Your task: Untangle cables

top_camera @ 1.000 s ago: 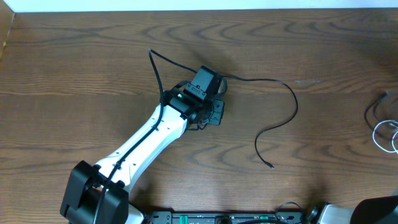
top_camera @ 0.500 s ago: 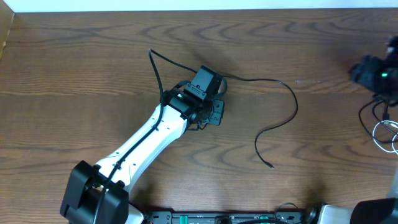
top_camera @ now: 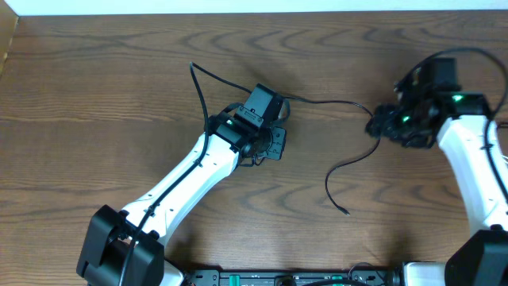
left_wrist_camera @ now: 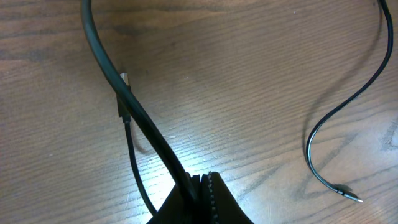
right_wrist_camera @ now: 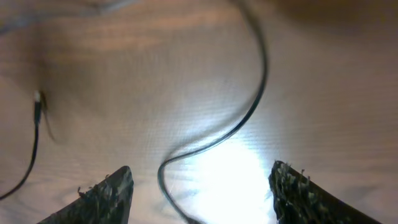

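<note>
Surface: dk brown wood-grain table (top_camera: pixel 95 95), matte w/ wavy grain and glare patches in both wrist views. In overhead a pale white strip (top_camera: pixel 238 6) runs along the far edge. Nothing more of the room is visible.

Black cable (top_camera: pixel 333 102): thin, round, smooth jacket, lying on the table around mid-frame.
- From the left claw it runs right and bends down close to the right claw.
- It then curls in a loose S to a small metal jack tip (left_wrist_camera: pixel 356 200) lying free on the wood.
- On the other side a length goes up-left to a sharp kink.
- Left wrist view also shows a slim plug end (left_wrist_camera: pixel 124 79) w/ silver tip, flat on the table just beside the stretch nearest the cam.

Left claw (left_wrist_camera: pixel 200 180): black fingers pressed together, pinching the black cable, which leads up-left from the pinch. The arm is a white shell w/ black joints.

Right claw (right_wrist_camera: pixel 200 168): spread wide, nothing btw the pads. It hangs over the cable's bend, w/ the curve visible on the wood btw the tips. Right wrist view is blurred, but the claw is clear of the cable. Fingers (right_wrist_camera: pixel 106 193) are dark w/ rough, ragged-looking edges.
</note>
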`<state>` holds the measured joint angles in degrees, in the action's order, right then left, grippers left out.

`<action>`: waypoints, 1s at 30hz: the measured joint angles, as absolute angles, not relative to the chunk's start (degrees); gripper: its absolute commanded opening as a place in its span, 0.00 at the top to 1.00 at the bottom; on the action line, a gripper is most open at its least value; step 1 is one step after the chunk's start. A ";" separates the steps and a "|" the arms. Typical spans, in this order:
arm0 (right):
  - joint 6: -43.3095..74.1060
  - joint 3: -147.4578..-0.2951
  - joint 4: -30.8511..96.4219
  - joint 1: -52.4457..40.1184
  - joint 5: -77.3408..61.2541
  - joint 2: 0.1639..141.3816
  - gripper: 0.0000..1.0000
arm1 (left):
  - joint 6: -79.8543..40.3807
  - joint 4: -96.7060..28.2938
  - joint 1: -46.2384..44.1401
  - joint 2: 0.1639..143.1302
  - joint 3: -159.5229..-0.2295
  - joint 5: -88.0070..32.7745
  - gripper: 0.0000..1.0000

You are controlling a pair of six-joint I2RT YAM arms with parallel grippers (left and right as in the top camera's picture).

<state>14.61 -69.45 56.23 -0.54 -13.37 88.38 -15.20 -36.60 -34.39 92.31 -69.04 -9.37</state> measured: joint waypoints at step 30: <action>44.84 -42.37 26.79 -16.38 -10.00 88.38 0.55 | -15.22 -37.06 -34.39 92.31 -69.04 -9.37 0.93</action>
<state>44.84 -42.37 26.79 -16.38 -10.00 88.38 -15.22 -37.06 -34.39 92.31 -69.04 -9.37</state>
